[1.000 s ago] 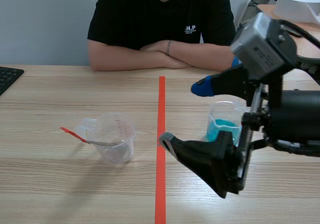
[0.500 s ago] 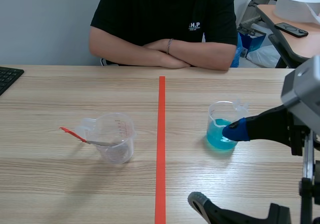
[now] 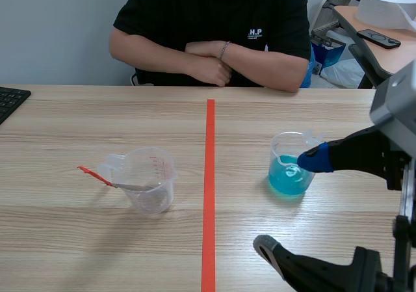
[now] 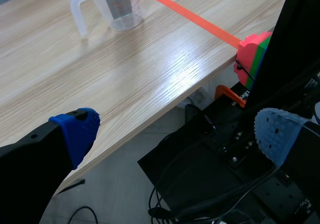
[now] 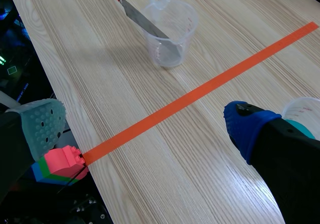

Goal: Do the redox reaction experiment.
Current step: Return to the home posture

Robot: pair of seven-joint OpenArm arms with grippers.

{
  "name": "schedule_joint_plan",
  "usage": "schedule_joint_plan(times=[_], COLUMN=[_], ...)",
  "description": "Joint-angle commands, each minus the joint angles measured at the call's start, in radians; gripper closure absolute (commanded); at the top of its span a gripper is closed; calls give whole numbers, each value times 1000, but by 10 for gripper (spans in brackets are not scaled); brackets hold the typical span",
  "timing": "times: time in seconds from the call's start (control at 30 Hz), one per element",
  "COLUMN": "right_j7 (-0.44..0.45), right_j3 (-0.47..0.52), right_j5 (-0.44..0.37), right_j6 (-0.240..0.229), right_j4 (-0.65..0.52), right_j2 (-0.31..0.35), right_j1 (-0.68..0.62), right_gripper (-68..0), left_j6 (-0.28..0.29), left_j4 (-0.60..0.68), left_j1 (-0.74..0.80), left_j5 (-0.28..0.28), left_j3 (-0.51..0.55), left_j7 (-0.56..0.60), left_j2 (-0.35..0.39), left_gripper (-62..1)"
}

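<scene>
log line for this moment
right end effector: open, near clear beaker of blue liquid | left end effector: open | clear plastic measuring cup: holds red-handled metal blade

Counter [image 3: 78,123]: light wood grain, orange-red tape line [image 3: 209,175] running down the middle.

Left of the line: clear measuring cup [image 3: 153,181], upright. A red-handled spatula [image 3: 114,184] leans in it, handle pointing out to the left.

Right of the line: clear beaker [image 3: 289,168], upright, holding blue liquid.

Right pincer [image 3: 290,202] comes in from the right, fingers wide apart. Blue-padded finger sits at the beaker's right rim; contact not resolvable. Grey-padded finger is low, apart from the beaker.

Person [image 3: 214,25] seated across, forearms folded. Keyboard [image 3: 10,100] corner at far left.
</scene>
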State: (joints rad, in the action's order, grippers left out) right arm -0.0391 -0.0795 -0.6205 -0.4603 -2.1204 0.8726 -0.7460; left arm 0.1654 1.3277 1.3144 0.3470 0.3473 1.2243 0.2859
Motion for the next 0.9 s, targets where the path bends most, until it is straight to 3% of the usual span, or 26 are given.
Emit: schedule_joint_plan(times=[0.0, 0.77, 0.87], right_j7=[7, 0, 1], right_j3=[5, 5, 5], right_j5=[-8, -8, -8], right_j6=[-3, -3, -3], right_j4=[-5, -5, -5], right_j2=[0, -1, -1], right_j1=[12, 14, 15], right_gripper=[-679, -679, -679], left_j6=[2, 2, 5], left_j4=[9, 9, 17], left_j1=[2, 2, 2], left_j5=[-12, -13, -71], left_j3=[1, 1, 1], left_j7=[21, -10, -8], left_j2=[3, 3, 3], left_gripper=[-623, -623, -623])
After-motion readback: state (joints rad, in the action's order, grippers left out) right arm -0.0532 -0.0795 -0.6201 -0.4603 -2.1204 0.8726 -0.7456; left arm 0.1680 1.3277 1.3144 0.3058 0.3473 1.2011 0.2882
